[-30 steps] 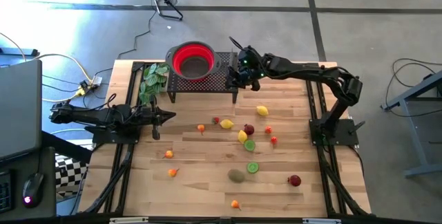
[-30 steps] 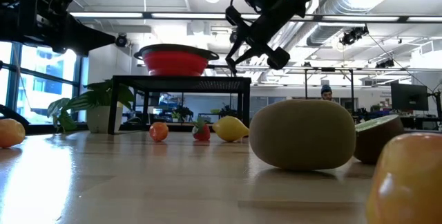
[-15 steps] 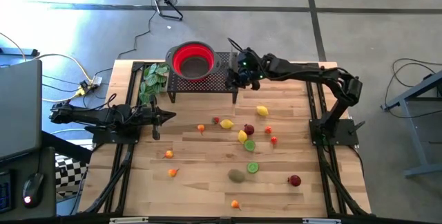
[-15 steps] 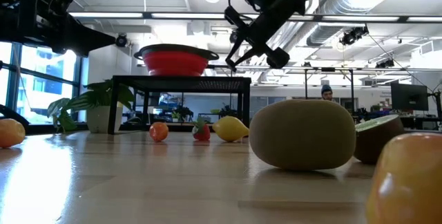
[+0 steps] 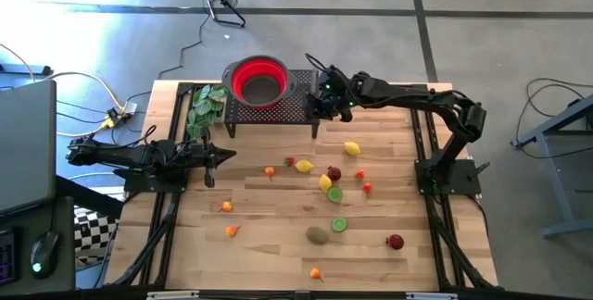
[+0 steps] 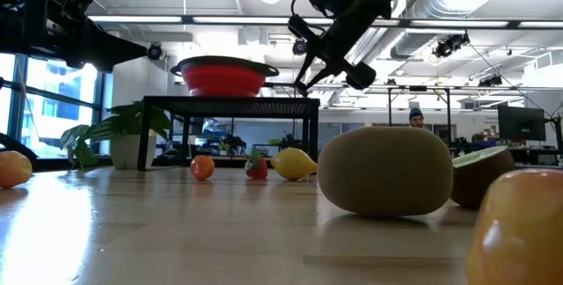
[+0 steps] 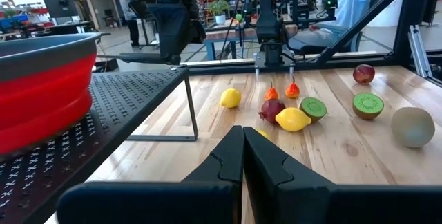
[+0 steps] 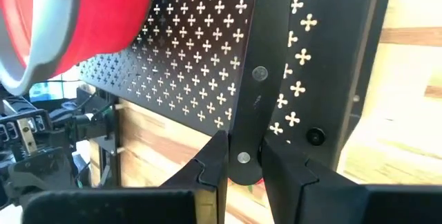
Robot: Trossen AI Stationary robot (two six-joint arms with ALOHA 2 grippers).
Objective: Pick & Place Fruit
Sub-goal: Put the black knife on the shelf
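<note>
The right gripper hangs over the black rack at the bench's far edge, just beside the red bowl. Its fingers pinch a flat black piece at the rack's edge, not a fruit. To do this well, I'd carry a fruit across until it sits squarely above the bowl's mouth, then let go low so it doesn't bounce out. The fruit lies scattered mid-bench. The left gripper waits near the left edge, fingers pressed together.
</note>
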